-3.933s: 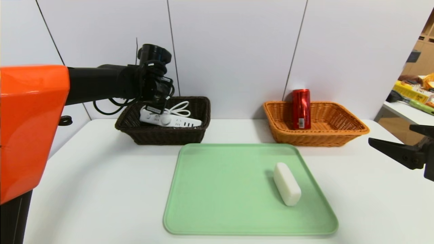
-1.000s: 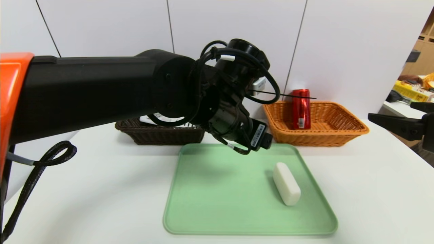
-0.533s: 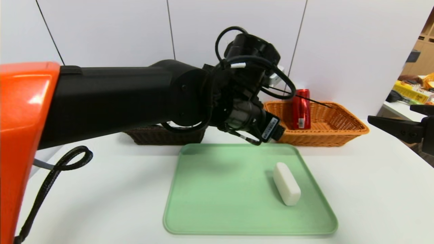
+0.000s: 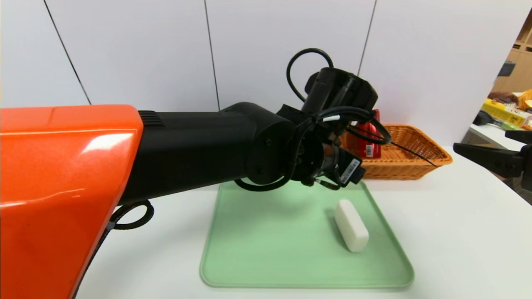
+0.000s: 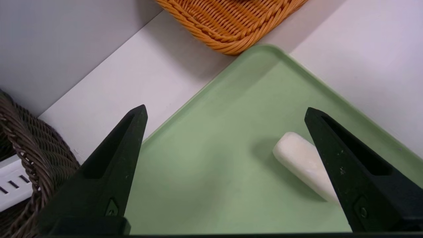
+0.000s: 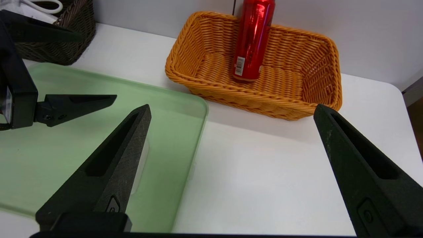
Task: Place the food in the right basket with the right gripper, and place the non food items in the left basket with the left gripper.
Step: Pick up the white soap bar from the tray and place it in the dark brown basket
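Note:
A white soap-like bar (image 4: pixel 351 225) lies on the right half of the green tray (image 4: pixel 270 249). My left arm reaches across the scene, its wrist (image 4: pixel 332 162) above the tray's far edge. The left gripper (image 5: pixel 225 109) is open and empty over the tray (image 5: pixel 205 158), with the bar (image 5: pixel 302 162) close to one finger. It also shows in the right wrist view, left gripper (image 6: pixel 98 66). My right gripper (image 4: pixel 479 139) hangs open and empty at the table's right edge. A red can (image 4: pixel 370 145) stands in the orange basket (image 4: pixel 415 166).
The dark brown basket (image 5: pixel 19 158) holds a white power strip (image 5: pixel 10 188); in the head view my left arm hides it. White wall panels stand right behind both baskets. A cluttered side table (image 4: pixel 507 120) is off to the far right.
My left arm has swung from the dark basket, where the power strip lies, to the right over the tray's far edge, gripper empty. The right gripper has barely moved.

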`<state>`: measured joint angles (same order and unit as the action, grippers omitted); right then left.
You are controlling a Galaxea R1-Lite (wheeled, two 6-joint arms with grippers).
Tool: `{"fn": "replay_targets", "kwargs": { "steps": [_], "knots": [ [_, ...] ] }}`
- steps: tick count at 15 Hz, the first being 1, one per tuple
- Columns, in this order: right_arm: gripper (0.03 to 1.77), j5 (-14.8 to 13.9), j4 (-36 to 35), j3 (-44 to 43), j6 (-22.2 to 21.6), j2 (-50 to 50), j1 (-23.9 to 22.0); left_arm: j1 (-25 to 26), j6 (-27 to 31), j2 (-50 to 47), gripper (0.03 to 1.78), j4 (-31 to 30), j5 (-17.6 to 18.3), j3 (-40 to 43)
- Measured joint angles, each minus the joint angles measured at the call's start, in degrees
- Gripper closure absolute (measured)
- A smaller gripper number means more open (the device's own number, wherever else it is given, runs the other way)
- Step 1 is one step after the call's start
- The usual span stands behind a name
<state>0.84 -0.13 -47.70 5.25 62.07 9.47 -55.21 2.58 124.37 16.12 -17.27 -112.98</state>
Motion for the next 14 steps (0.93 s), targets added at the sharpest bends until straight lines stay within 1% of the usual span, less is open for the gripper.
{"fn": "replay_targets", "kwargs": {
  "steps": [2,4,7,9,11,14],
  "knots": [
    [0.10,0.12,-0.27,0.46,-0.02,0.00,0.04,-1.62,-3.60,0.07,0.12,1.27,-1.07,-0.17],
    [0.10,0.20,-0.44,1.18,-0.02,0.00,0.09,-3.79,-10.13,0.77,0.12,1.16,-4.85,-0.35],
    [0.10,0.20,-0.61,2.50,-0.02,0.00,0.09,-6.41,-19.04,2.40,0.12,-1.90,-9.44,-0.55],
    [0.10,0.17,-0.63,2.86,-0.05,0.00,0.09,-7.33,-23.03,3.74,0.12,-2.65,-11.91,-0.59],
    [0.10,0.10,-0.63,2.95,-0.09,0.02,0.09,-8.05,-25.56,4.77,0.12,-2.69,-12.82,-0.59],
    [0.10,0.10,-0.61,3.08,-0.16,0.07,0.09,-8.84,-28.88,6.06,0.12,-1.29,-15.30,-0.57]
  ]
}}
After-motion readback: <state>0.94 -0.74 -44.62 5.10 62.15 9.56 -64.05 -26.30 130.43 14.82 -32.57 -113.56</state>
